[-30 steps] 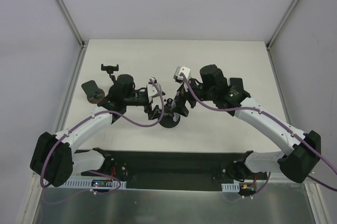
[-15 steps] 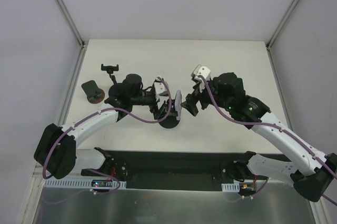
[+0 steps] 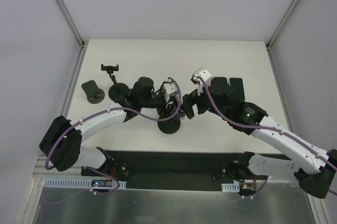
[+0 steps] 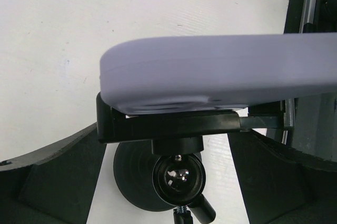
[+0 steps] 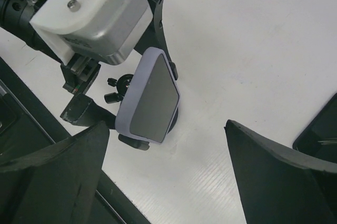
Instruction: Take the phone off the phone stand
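The phone (image 5: 152, 95), in a lavender case, is seen clamped in the phone stand (image 4: 168, 125) at mid-counter (image 5: 253, 34). The jaws of the left gripper (image 4: 166, 134) are spread wide either side of the clamp; contact cannot be told. The jaws of the right gripper (image 5: 167, 125) are held wide, clear of the phone. From above, the phone is largely hidden between the wrists.

Three phone stands (image 3: 169, 127) (image 3: 112, 81) (image 3: 92, 93), three phones (image 5: 151, 95) (image 3: 236, 87)
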`<move>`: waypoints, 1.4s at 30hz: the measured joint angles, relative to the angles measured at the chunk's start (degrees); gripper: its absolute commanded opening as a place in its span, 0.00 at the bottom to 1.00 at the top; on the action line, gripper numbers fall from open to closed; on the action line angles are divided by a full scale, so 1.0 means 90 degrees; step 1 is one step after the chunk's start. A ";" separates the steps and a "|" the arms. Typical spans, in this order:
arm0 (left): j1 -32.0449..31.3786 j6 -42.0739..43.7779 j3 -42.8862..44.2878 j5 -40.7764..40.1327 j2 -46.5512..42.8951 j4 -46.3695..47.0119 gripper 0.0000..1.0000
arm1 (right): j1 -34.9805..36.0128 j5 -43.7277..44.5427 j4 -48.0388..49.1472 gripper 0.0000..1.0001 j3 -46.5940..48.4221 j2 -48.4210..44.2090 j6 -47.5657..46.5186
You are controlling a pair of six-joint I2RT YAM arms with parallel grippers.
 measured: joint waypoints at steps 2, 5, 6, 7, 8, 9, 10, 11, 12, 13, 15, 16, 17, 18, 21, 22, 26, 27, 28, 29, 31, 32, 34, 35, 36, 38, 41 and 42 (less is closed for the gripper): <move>0.0000 -0.0078 0.0002 -0.0073 0.0002 0.0000 0.92 | 0.0185 0.0202 0.0007 0.88 0.0000 0.0061 0.0070; 0.0000 -0.0180 0.0002 -0.0253 0.0000 0.0022 0.92 | 0.0418 0.0508 0.0012 0.81 0.0000 0.0238 0.0148; 0.0002 -0.0199 0.0002 -0.0304 -0.0007 0.0032 0.92 | 0.0478 0.0600 0.0015 0.79 0.0000 0.0301 0.0172; 0.0000 -0.0214 0.0000 -0.0364 -0.0024 0.0046 0.92 | 0.0522 0.0690 0.0027 0.77 0.0000 0.0359 0.0189; 0.0000 -0.0228 0.0000 -0.0398 -0.0046 0.0053 0.92 | 0.0549 0.0741 0.0046 0.74 -0.0005 0.0403 0.0209; 0.0000 -0.0248 -0.0002 -0.0444 -0.0085 0.0061 0.92 | 0.0585 0.0814 0.0083 0.71 -0.0012 0.0449 0.0226; -0.0005 -0.0260 -0.0019 -0.0505 -0.0143 0.0083 0.92 | 0.0617 0.0877 0.0114 0.68 -0.0019 0.0495 0.0233; -0.0032 -0.0274 -0.0056 -0.0551 -0.0221 0.0134 0.92 | 0.0646 0.0930 0.0148 0.61 -0.0024 0.0544 0.0245; -0.0034 -0.0274 -0.0085 -0.0585 -0.0299 0.0175 0.93 | 0.0687 0.1010 0.0197 0.57 -0.0024 0.0605 0.0262; -0.0036 -0.0272 -0.0100 -0.0605 -0.0350 0.0187 0.93 | 0.0702 0.1037 0.0214 0.53 -0.0024 0.0634 0.0255; -0.0036 -0.0270 -0.0180 -0.0668 -0.0459 0.0274 0.94 | 0.0753 0.1139 0.0257 0.38 -0.0024 0.0721 0.0265; -0.0036 -0.0265 -0.0228 -0.0668 -0.0505 0.0352 0.94 | 0.0770 0.1173 0.0274 0.33 -0.0024 0.0753 0.0267; -0.0036 -0.0265 -0.0270 -0.0678 -0.0546 0.0427 0.94 | 0.0780 0.1195 0.0294 0.24 -0.0027 0.0772 0.0270; -0.0036 -0.0245 -0.0308 -0.0685 -0.0585 0.0495 0.94 | 0.0792 0.1205 0.0318 0.19 -0.0032 0.0784 0.0289; -0.0036 -0.0209 -0.0418 -0.0726 -0.0678 0.0733 0.93 | 0.0840 0.1287 0.0406 0.07 -0.0061 0.0784 0.0313; -0.0036 -0.0187 -0.0476 -0.0782 -0.0719 0.0831 0.93 | 0.0845 0.1314 0.0430 0.05 -0.0070 0.0782 0.0347; -0.0044 -0.0143 -0.0631 -0.1022 -0.0826 0.1013 0.87 | 0.0872 0.1404 0.0459 0.01 -0.0085 0.0782 0.0355; -0.0068 -0.0136 -0.0651 -0.1098 -0.0840 0.1056 0.86 | 0.0879 0.1416 0.0459 0.01 -0.0087 0.0782 0.0364; -0.0090 -0.0121 -0.0661 -0.1175 -0.0852 0.1066 0.83 | 0.0886 0.1440 0.0461 0.01 -0.0087 0.0782 0.0374; -0.0136 -0.0107 -0.0678 -0.1258 -0.0865 0.1083 0.81 | 0.0896 0.1460 0.0464 0.01 -0.0090 0.0782 0.0379; -0.0236 -0.0058 -0.0695 -0.1392 -0.0872 0.1112 0.76 | 0.0911 0.1513 0.0478 0.01 -0.0097 0.0782 0.0396; -0.0270 -0.0032 -0.0697 -0.1445 -0.0872 0.1120 0.71 | 0.0916 0.1540 0.0488 0.01 -0.0104 0.0782 0.0398; -0.0352 0.0002 -0.0707 -0.1566 -0.0872 0.1154 0.66 | 0.0923 0.1600 0.0532 0.01 -0.0126 0.0782 0.0418; -0.0381 0.0017 -0.0709 -0.1627 -0.0872 0.1156 0.62 | 0.0930 0.1639 0.0542 0.01 -0.0131 0.0782 0.0430; -0.0427 0.0034 -0.0709 -0.1690 -0.0872 0.1161 0.59 | 0.0937 0.1676 0.0542 0.01 -0.0134 0.0782 0.0442; -0.0476 0.0058 -0.0714 -0.1768 -0.0874 0.1168 0.47 | 0.0950 0.1736 0.0573 0.01 -0.0155 0.0782 0.0449; -0.0500 0.0070 -0.0716 -0.1899 -0.0874 0.1168 0.30 | 0.0964 0.1817 0.0600 0.06 -0.0168 0.0782 0.0478; -0.0525 0.0015 -0.0721 -0.1940 -0.0874 0.1154 0.22 | 0.0976 0.1870 0.0631 0.09 -0.0187 0.0782 0.0542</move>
